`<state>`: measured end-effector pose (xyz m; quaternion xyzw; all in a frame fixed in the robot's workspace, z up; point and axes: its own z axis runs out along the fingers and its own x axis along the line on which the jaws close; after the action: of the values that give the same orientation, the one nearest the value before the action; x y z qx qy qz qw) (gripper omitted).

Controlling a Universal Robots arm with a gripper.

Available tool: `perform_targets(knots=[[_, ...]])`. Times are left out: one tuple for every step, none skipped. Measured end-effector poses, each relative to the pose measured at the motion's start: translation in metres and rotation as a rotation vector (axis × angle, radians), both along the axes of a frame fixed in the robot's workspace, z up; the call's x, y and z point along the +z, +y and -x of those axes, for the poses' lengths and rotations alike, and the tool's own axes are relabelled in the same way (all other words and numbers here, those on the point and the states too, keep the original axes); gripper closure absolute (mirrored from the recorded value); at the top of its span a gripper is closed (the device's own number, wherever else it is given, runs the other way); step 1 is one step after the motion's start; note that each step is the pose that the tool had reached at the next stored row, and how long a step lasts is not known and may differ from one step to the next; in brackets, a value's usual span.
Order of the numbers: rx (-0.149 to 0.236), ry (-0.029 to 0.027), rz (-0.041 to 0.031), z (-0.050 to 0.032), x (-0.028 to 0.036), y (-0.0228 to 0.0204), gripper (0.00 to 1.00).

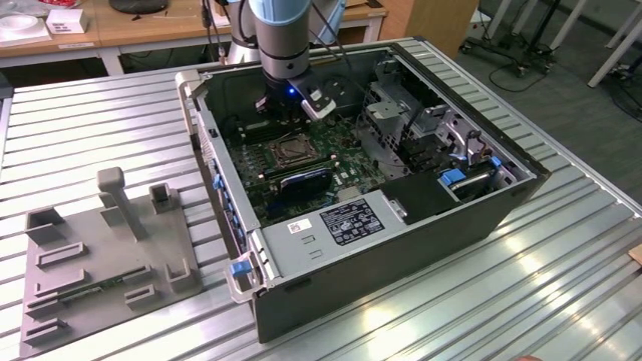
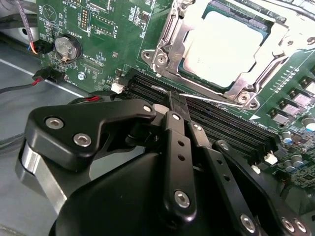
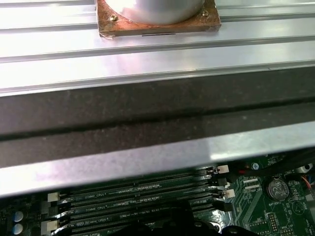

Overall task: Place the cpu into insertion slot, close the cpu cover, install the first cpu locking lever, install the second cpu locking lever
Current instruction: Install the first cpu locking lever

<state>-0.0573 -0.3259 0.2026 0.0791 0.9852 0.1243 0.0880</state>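
The black, linked-finger end effector [image 2: 178, 105] hangs inside the open dark-grey computer case [image 1: 401, 248], its fingers [image 2: 173, 147] drawn together with nothing between them, their tip just above the long black memory slots [image 2: 206, 118] in the second wrist view. Just beyond those slots sits the insertion slot [image 2: 167, 46], a square socket with a silvery metal rim set in the green motherboard [image 2: 98, 49]. The cpu [image 2: 224, 46], a flat pale silvery square chip, lies in it. The cpu cover [image 2: 268, 37], a thin silvery metal frame with a cut-out middle, lies down over the chip's edges. A thin silvery lever rod [image 2: 216, 101] runs along the socket's near side, beside the fingertip.

In the exterior view the grey robot arm [image 1: 286, 37] comes down near the case's far wall, and the socket [image 1: 291, 150] sits near the middle of the board, with drive cages and cables crowding the exterior view's right. The case stands on a ribbed aluminium worktop [image 1: 101, 128]; a grey fixture plate with upright holders [image 1: 101, 256] lies well apart at the exterior view's left. In the first wrist view the case's dark wall edge [image 3: 157, 113] runs close above the slots.
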Motion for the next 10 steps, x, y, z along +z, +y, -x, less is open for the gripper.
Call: perform_targets(knots=[[0.000,-0.0010,0.0000,0.0003,-0.0001,0.0000,0.89],[0.000,-0.0023,-0.0001,0.0009,-0.0003,-0.0001,0.89],[0.000,-0.0039,-0.0005,0.0015,-0.0004,-0.0001,0.89],[0.000,-0.0054,-0.0007,0.0022,-0.0006,-0.0001,0.89],[0.000,-0.0069,-0.0008,0.0027,-0.0008,0.0000,0.89],[0.000,-0.0084,-0.0008,0.0029,-0.0011,0.0000,0.89],[0.000,-0.0102,-0.0008,0.0030,-0.0014,-0.0001,0.89],[0.000,-0.0121,-0.0007,0.0031,-0.0018,-0.0001,0.89],[0.000,-0.0141,-0.0007,0.0032,-0.0022,-0.0001,0.89],[0.000,-0.0164,-0.0007,0.0034,-0.0027,-0.0001,0.89]])
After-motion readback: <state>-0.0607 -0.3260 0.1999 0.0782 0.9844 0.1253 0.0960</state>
